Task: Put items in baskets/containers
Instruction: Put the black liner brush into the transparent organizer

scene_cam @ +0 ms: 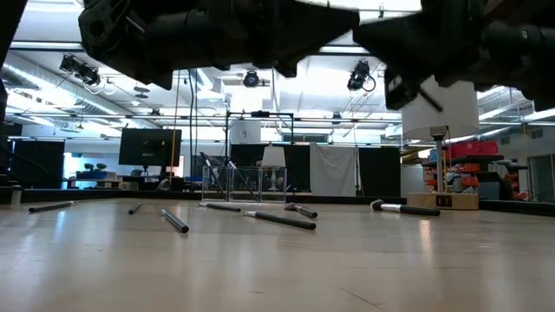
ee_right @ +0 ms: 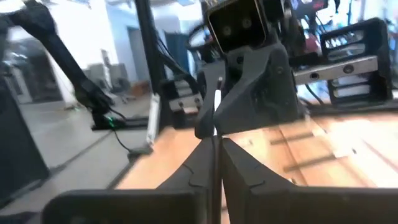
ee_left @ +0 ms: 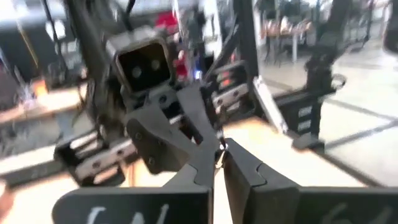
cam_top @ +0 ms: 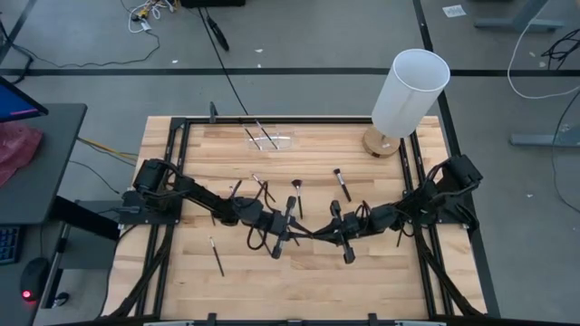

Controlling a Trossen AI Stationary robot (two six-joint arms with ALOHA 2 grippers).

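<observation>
Dark brush point(ee_right: 216, 102) between both hands.

Both arms meet mid-table — left gripper point(cam_top: 292, 237) fingers pinched together.

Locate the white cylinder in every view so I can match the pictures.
High view: white cylinder at the table's far right corner, on a round wooden base.
Low view: right of centre, partly behind an arm.
Left wrist view: not in it.
Right wrist view: not in it.
Shared landmark: the wooden table.
</observation>
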